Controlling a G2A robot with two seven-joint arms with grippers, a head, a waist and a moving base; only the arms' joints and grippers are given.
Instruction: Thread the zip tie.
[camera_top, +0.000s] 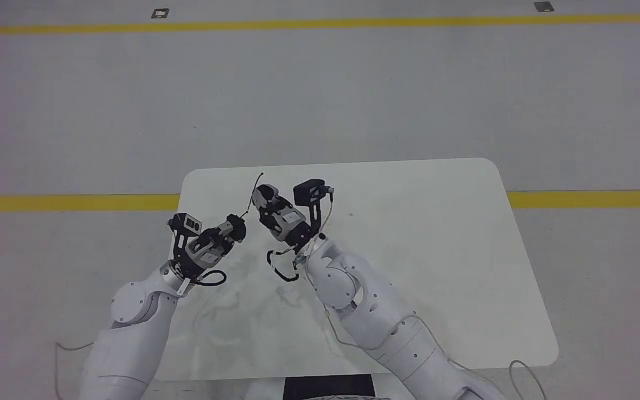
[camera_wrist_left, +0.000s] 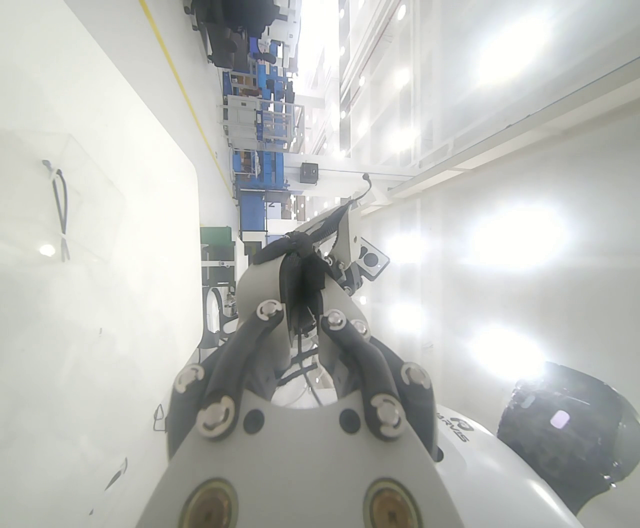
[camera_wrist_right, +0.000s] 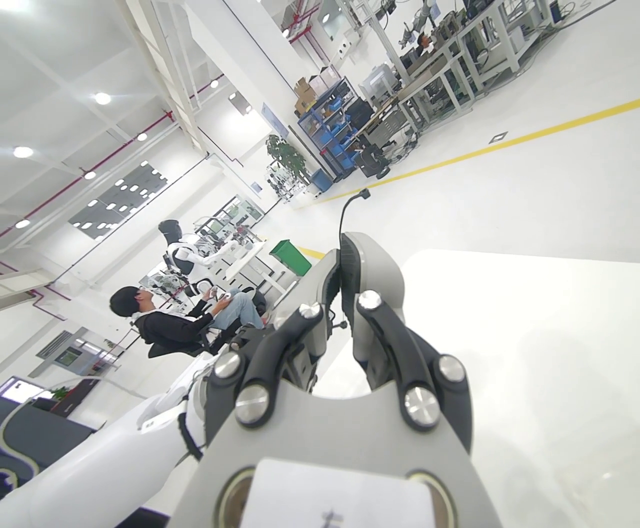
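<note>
Right hand tight on zip tie, left hand closed just beside, black bundle on table.

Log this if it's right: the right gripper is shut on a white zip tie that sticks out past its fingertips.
Not quite: the zip tie is black, not white. The right wrist view shows it. The rest stands: the right gripper is shut on it, and it sticks out past the fingertips.
</note>
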